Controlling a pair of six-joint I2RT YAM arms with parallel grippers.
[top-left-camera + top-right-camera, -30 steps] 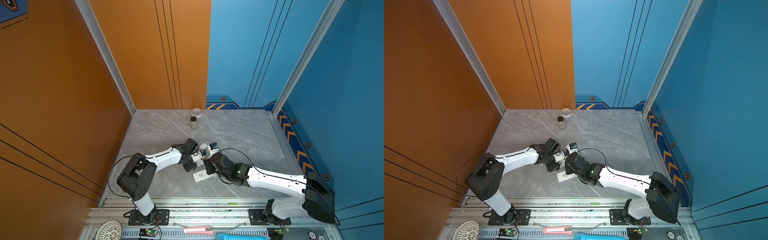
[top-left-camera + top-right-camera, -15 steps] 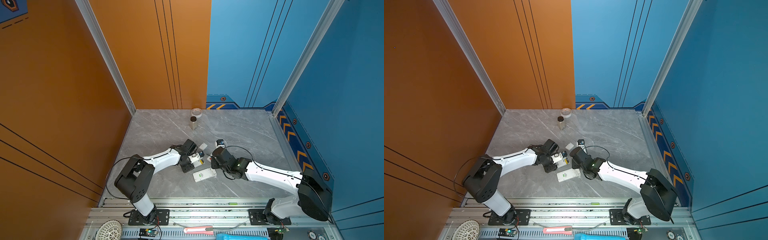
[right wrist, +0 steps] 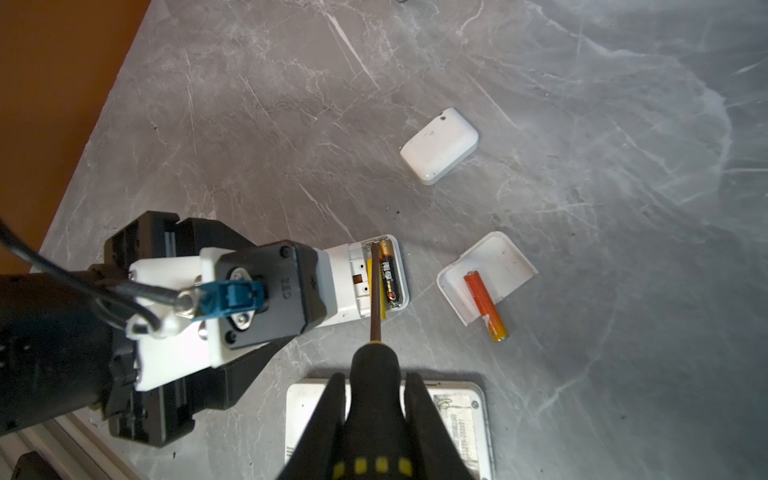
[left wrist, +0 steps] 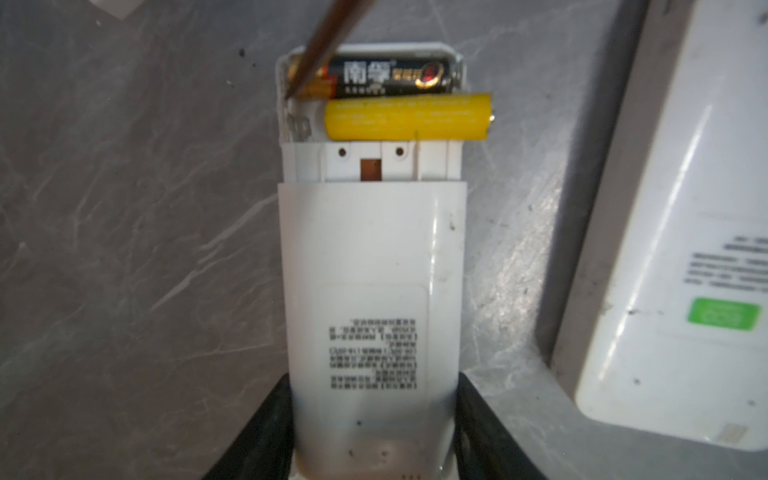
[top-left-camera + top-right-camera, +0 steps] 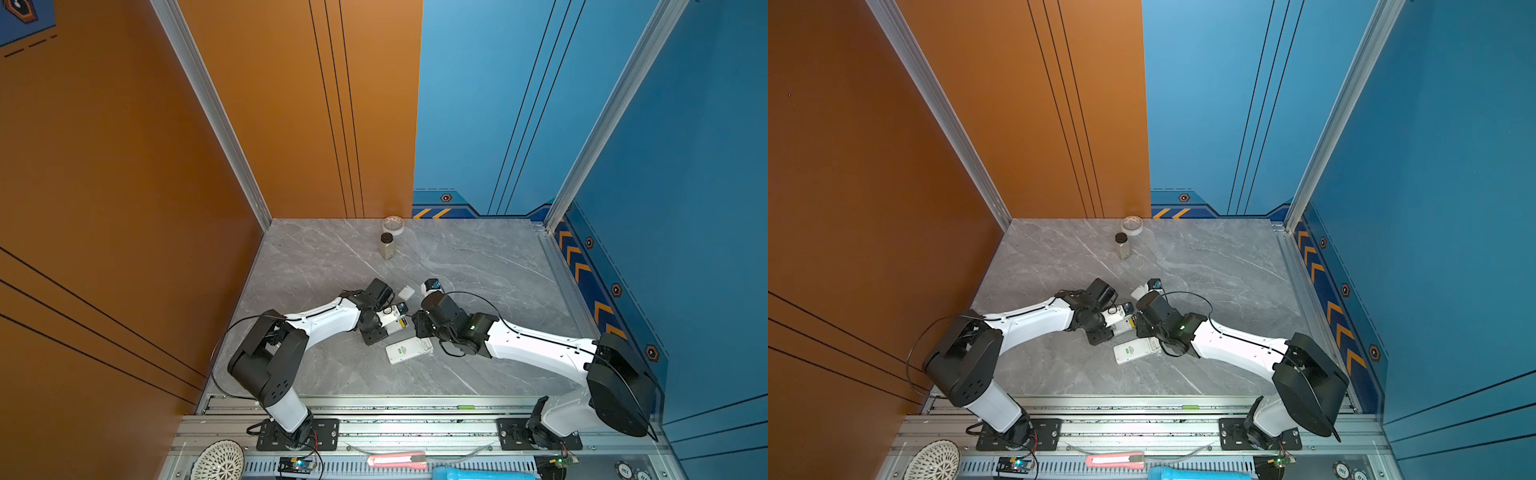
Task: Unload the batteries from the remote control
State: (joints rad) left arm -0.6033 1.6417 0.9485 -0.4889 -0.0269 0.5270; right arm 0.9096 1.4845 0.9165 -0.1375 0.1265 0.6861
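My left gripper (image 4: 374, 388) is shut on the white remote control (image 4: 370, 257), which lies back up on the table with its battery bay uncovered. A black battery (image 4: 390, 79) and a yellow battery (image 4: 407, 117) lie side by side in the bay, and the yellow one's end pokes past the side wall. My right gripper (image 3: 374, 397) is shut on the black-and-yellow screwdriver (image 3: 374, 365). Its tip rests in the bay at the black battery's end. An orange-red battery (image 3: 484, 303) lies loose across an upturned white cover (image 3: 498, 262). In both top views the grippers meet mid-table (image 5: 405, 324) (image 5: 1131, 323).
A second white remote (image 5: 409, 350) (image 3: 457, 415) lies just in front of the held one, under my right gripper. Another white cover (image 3: 440, 145) (image 5: 406, 293) lies further back. A small bottle (image 5: 386, 246) and a tape roll (image 5: 392, 224) stand by the back wall.
My right arm has re-posed, its wrist shifting a little toward the back wall. The left gripper with the remote has barely moved. Both grips hold as before.
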